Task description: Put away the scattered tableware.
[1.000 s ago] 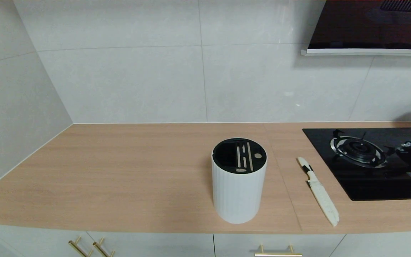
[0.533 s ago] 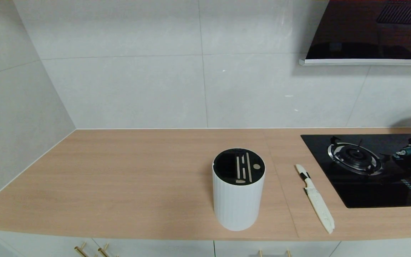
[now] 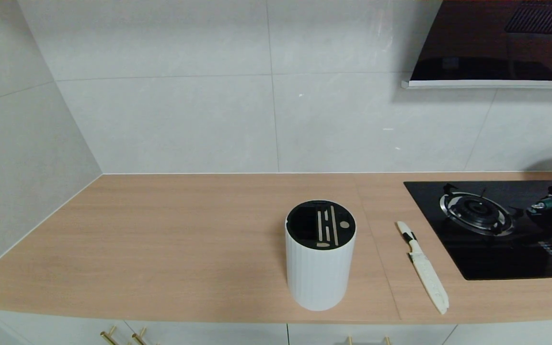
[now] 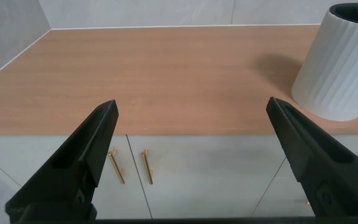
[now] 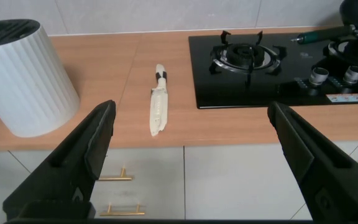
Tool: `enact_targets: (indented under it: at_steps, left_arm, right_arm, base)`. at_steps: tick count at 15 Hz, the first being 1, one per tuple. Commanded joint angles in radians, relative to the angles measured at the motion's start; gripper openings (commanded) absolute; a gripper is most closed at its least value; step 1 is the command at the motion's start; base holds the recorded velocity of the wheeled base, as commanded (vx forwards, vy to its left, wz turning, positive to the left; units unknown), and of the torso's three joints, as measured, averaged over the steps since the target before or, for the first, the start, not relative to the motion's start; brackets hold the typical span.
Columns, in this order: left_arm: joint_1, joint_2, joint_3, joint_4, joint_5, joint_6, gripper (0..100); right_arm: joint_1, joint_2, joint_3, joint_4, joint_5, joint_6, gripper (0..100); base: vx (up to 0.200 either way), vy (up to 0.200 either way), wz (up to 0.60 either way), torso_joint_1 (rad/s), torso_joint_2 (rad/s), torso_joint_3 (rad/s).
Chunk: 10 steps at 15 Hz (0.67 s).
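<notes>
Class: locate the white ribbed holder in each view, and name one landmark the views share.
Head view: holder stands mid-counter, knife to its right.
Left wrist view: holder near the countertop's front edge.
Right wrist view: holder beside the knife, away from the stove.
Shared landmark: the wooden countertop.

Left gripper (image 4: 191,112) has jaws wide apart, dark fingers (image 4: 82,165) in front of the near edge of the wooden countertop (image 4: 166,74). White ribbed holder (image 4: 337,68) stands upright on the counter, to the right, close to the near edge. Pale cabinet doors (image 4: 204,174) sit below with two gold handles (image 4: 117,167), maybe a third further right. Tiled wall (image 4: 135,11) at far side and left.
</notes>
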Motion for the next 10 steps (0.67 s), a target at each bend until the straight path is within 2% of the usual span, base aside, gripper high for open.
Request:
enact_targets:
  at_steps: [1, 6, 8, 10]
  left_arm:
    - [0.000, 0.000, 0.000, 0.000, -0.001, 0.000, 100]
    - [0.000, 0.000, 0.000, 0.000, 0.000, 0.000, 100]
    - [0.000, 0.000, 0.000, 0.000, 0.000, 0.000, 100]
    - [0.000, 0.000, 0.000, 0.000, 0.000, 0.000, 100]
  right_arm:
    - [0.000, 0.003, 0.000, -0.001, 0.002, -0.001, 100]
    - [0.002, 0.003, -0.018, -0.008, 0.011, -0.025, 100]
    - [0.011, 0.035, -0.199, 0.019, 0.080, 0.015, 100]
    - [0.023, 0.184, -0.206, 0.054, 0.180, 0.015, 100]
  base:
    - [0.000, 0.000, 0.00, 0.000, 0.00, 0.000]
    - [0.000, 0.000, 0.00, 0.000, 0.00, 0.000]
    - [0.000, 0.000, 0.00, 0.000, 0.00, 0.000]
    - [0.000, 0.000, 0.00, 0.000, 0.00, 0.000]
